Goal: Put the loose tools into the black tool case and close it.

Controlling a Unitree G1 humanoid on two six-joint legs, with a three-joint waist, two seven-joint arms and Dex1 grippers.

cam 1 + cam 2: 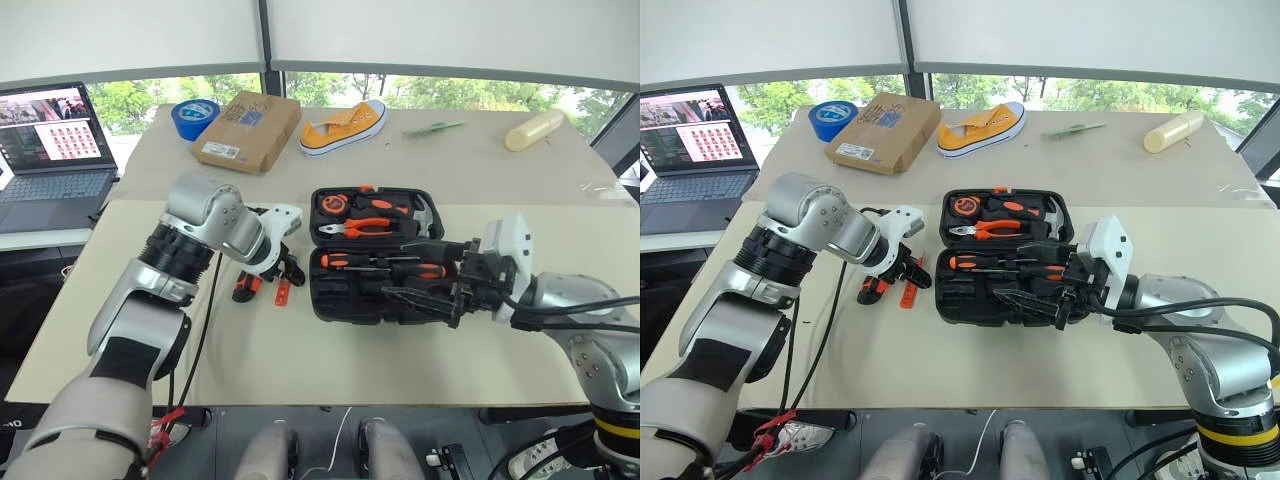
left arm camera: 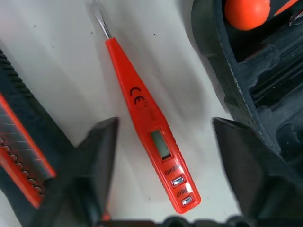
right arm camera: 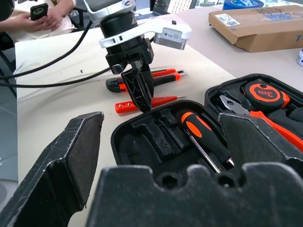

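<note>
Item 1, black tool case (image 1: 372, 255): lies open at table centre, lid half toward 12 o'clock, tray half toward 6. Lid half carries pliers (image 1: 366, 226), tape measure (image 1: 333, 205) and hammer (image 1: 423, 213). Tray half already holds two long screwdrivers (image 1: 385, 266); several recesses toward its 9 o'clock end look vacant.

Item 2, tester screwdriver (image 2: 151, 127): loose on the table, just beside the case's 9 o'clock wall.

Item 3, utility knife (image 3: 142, 80): loose, beside the tester, farther from the case.

Item 4, my left gripper (image 3: 140, 92): poised over the tester, fingers apart either side of it, nothing held.

Item 5, my right gripper (image 1: 425, 297): over the tray's 3 o'clock end, fingers spread wide, empty.

Status, by my judgement: screwdrivers stowed; tester and knife outstanding; lid not yet closed.

Unverified: small dark tape roll not located. My left wrist covers part of the knife, and my right gripper masks the tray recesses beneath it.
</note>
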